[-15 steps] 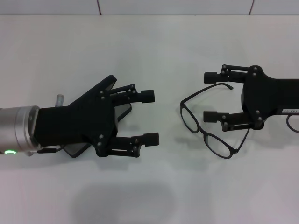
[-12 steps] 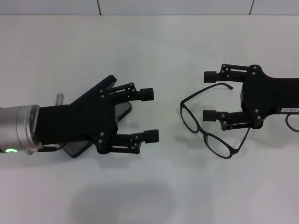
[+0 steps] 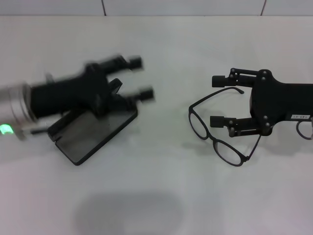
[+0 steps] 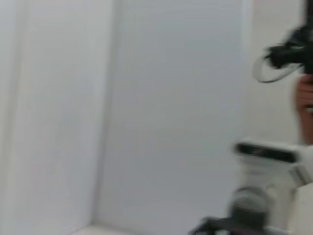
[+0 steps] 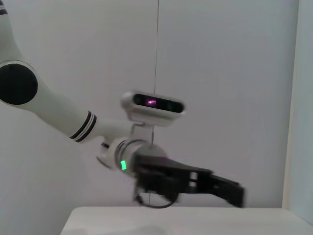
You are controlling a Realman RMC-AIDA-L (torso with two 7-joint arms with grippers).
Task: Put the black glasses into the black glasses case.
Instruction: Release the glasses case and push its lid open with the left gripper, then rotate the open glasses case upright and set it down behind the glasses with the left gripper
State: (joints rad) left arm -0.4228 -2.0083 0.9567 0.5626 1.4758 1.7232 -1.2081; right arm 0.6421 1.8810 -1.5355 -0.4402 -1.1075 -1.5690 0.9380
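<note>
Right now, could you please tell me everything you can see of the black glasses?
The black glasses are thin, dark-framed spectacles with two oval clear lenses and slim temples, unfolded and lying on the white table, lenses toward the case side. The right claw is open well above them: one finger appears by the far temple's tip, the other over the frame near the bridge. There is no contact.

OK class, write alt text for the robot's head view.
The black glasses lie unfolded on a white table under the right gripper, jaws open. To the left, the left gripper hovers over the open black glasses case.
</note>
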